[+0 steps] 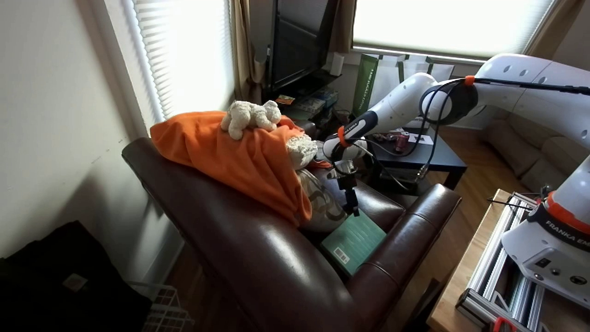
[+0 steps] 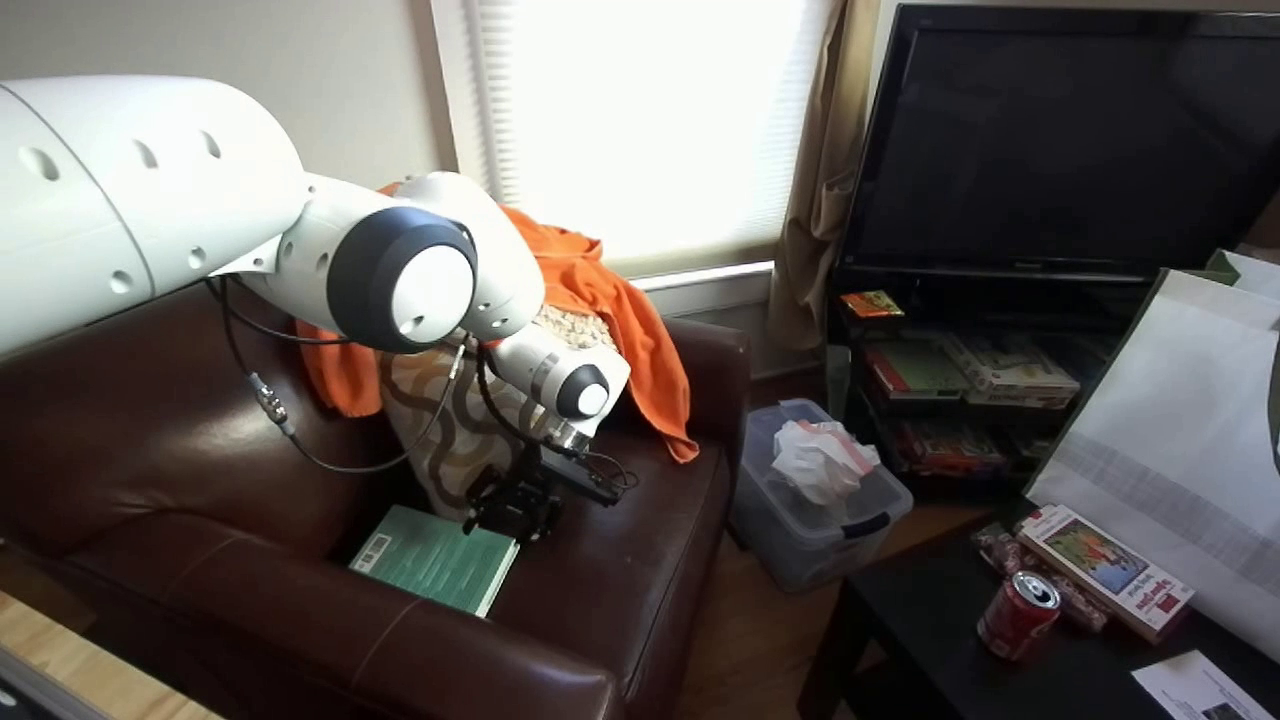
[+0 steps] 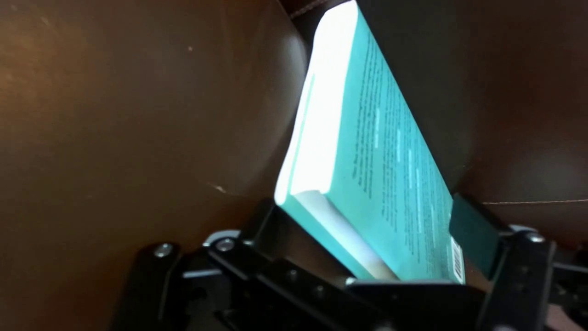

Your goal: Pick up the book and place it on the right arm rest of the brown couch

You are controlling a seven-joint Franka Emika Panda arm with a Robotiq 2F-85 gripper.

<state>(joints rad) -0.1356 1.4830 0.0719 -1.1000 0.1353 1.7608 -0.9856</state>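
Lying at the rear seat corner of the glossy brown leather couch [image 1: 276,249], by its padded right arm rest [image 1: 408,233], the rectangular teal-green book [image 1: 357,240] has the black gripper [image 3: 365,211] near it, released, jaws spread.

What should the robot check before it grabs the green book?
1. Gripper open: ok, spread wide.
2. Book lined up with the opening: ok at its near end, going by the wrist view.
3. Low enough to grab: cannot tell.
4. Nothing on top of the book: ok, where it shows.
5. Cushion not pinching the book: cannot tell, it sits right beside it.
6. Right arm rest in sight: ok, on the brown couch beside the book.
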